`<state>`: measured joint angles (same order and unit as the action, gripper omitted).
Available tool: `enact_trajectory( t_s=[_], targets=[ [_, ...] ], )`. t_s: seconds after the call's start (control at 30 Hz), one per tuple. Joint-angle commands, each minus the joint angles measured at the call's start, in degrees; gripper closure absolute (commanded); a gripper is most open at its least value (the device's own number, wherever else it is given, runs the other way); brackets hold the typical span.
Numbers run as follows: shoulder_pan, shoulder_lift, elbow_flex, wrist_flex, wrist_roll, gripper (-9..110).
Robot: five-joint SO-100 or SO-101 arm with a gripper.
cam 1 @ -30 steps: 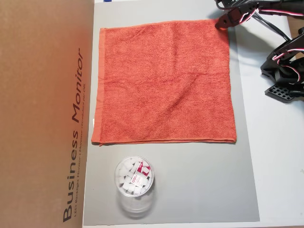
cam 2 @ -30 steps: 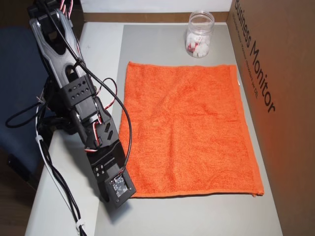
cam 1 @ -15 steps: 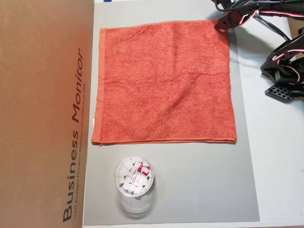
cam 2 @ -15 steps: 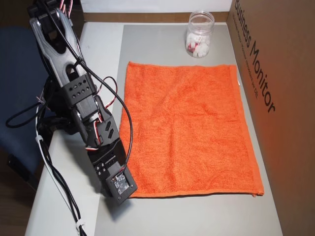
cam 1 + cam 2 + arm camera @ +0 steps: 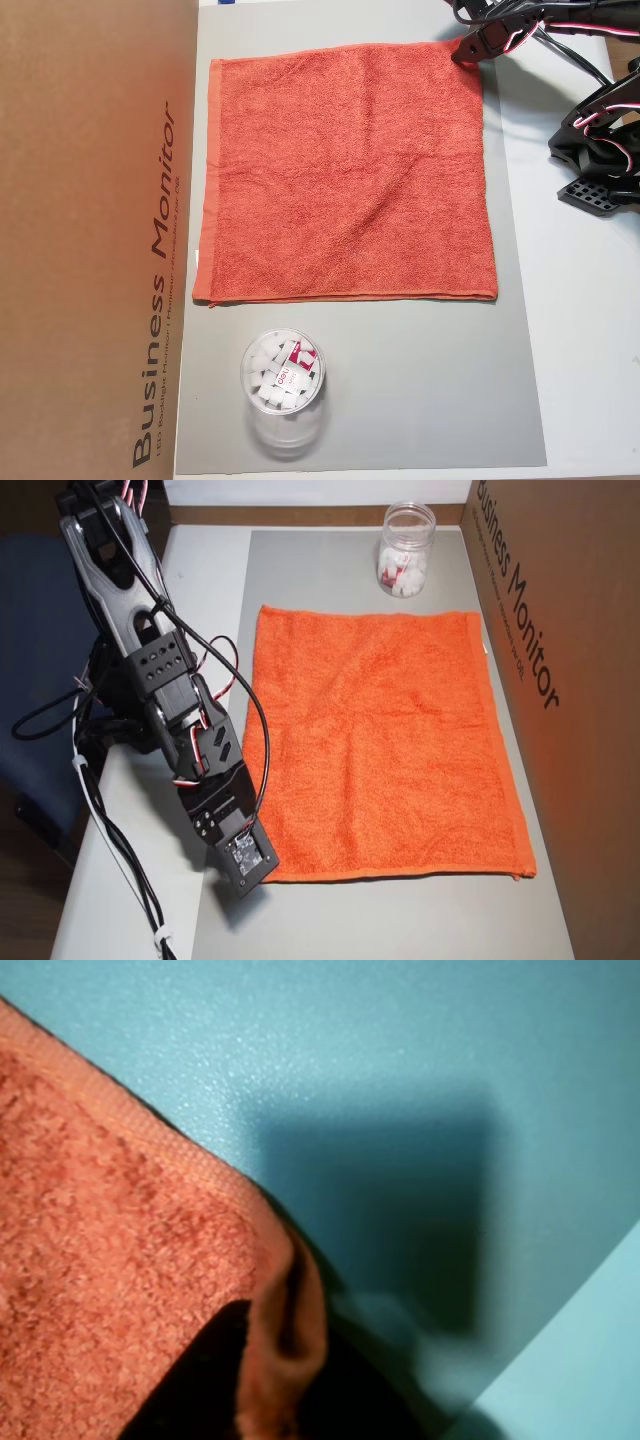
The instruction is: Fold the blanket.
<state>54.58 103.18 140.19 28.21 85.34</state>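
On the grey mat (image 5: 420, 390) the blanket (image 5: 345, 170) lies spread flat and roughly square, its hemmed edges running parallel to the mat's sides, so I can call no long axis. Both overhead views show me the whole cloth, the clear tub (image 5: 283, 385) beyond one edge and the cardboard box (image 5: 560, 680) along another, but only one shows the fingertips — in the other the arm's body hides them. The wrist view does too: the blanket's corner (image 5: 275, 1360) is bunched up into a fold between dark fingers (image 5: 200, 1380), so I read the jaws as clamped on it. Against half a second ago the cloth has not shifted; the gripper (image 5: 255, 875) has crept slightly closer to that corner since a second ago.
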Motion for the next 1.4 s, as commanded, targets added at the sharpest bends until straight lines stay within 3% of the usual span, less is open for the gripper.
enact_trajectory(
  t_s=[0.0,0.23,0.5,1.37],
  targets=[
    [-0.7,0.6,0.4,-0.1,-0.5,102],
    [-0.7,1.8,-1.1,0.0,-1.1,102],
    [-0.1,6.9,-0.1,0.7,-8.6,102],
    [-1.9,19.6,-0.9,0.0,-7.6,102]
  ],
)
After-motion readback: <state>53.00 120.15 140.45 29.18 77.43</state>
